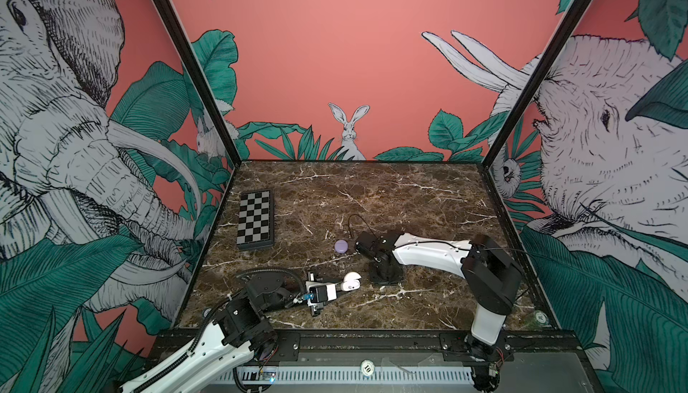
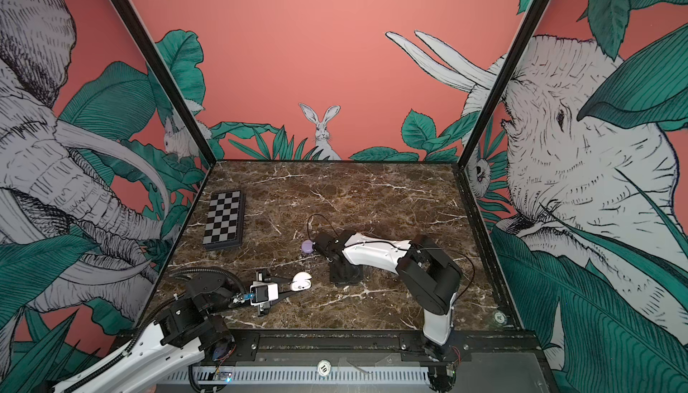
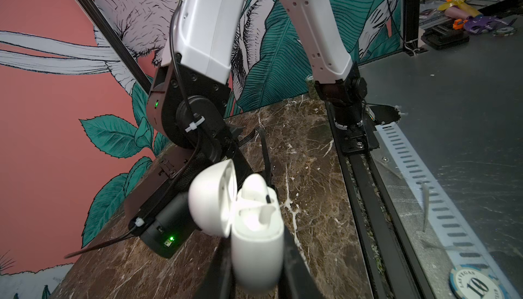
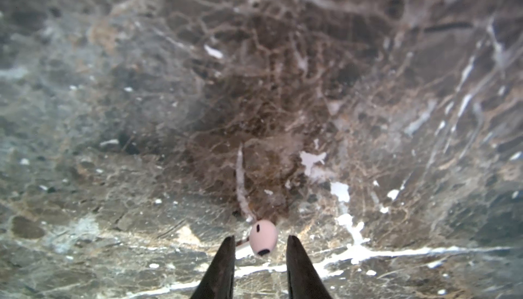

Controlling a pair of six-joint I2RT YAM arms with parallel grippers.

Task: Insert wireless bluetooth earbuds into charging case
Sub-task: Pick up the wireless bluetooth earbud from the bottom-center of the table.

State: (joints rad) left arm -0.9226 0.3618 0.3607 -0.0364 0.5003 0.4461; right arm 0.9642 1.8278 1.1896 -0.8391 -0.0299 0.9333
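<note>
My left gripper (image 3: 259,258) is shut on a white charging case (image 3: 257,249) with its lid (image 3: 210,198) flipped open. A white earbud (image 3: 254,188) sits in one slot of that case. In both top views the case (image 1: 352,282) (image 2: 301,281) hangs well above the marble at the front centre. My right gripper (image 4: 261,241) points straight down at the table (image 4: 254,85), its jaws open on either side of a pale lilac earbud (image 4: 263,236) that lies on the marble, with a gap on each side. A closed round lilac case (image 1: 341,246) rests left of the right wrist.
A folded chessboard (image 1: 255,220) lies at the back left of the table. A poker chip (image 1: 367,368) sits on the metal front rail, and another one (image 1: 538,316) at the front right corner. Patterned walls close in both sides.
</note>
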